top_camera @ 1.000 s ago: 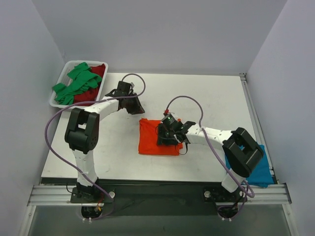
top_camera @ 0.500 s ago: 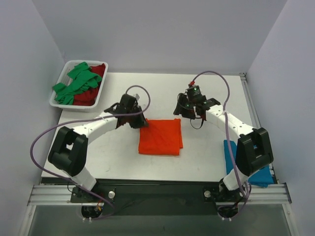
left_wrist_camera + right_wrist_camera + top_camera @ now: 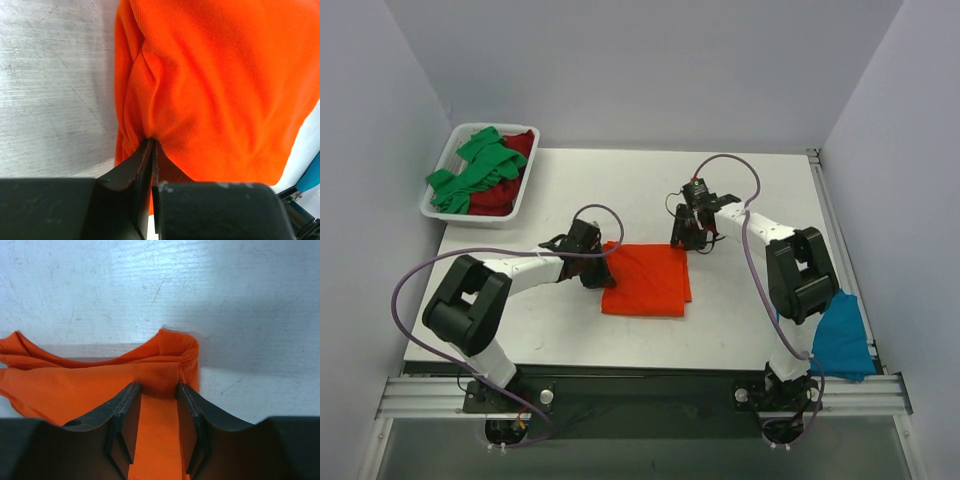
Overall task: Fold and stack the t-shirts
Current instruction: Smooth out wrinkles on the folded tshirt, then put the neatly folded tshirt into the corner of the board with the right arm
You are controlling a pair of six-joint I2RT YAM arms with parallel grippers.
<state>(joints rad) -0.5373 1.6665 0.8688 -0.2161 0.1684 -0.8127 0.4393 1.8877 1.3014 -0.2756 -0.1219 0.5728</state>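
Since a second ago the left tool (image 3: pixel 598 268) has been brought from nearer the tray (image 3: pixel 441 162), where a green shirt (image 3: pixel 475 170) and a dark red shirt (image 3: pixel 500 197) are heaped, to the left edge of the orange shirt (image 3: pixel 645 280) on the bench (image 3: pixel 570 330), and is clamped on a pinch of it. The right tool (image 3: pixel 688 240) is set astride the far right corner, fingers (image 3: pixel 122 415) apart. Both layers should be caught before lifting, then raised level. The teal shirt (image 3: pixel 842 340) hangs at the near right edge.
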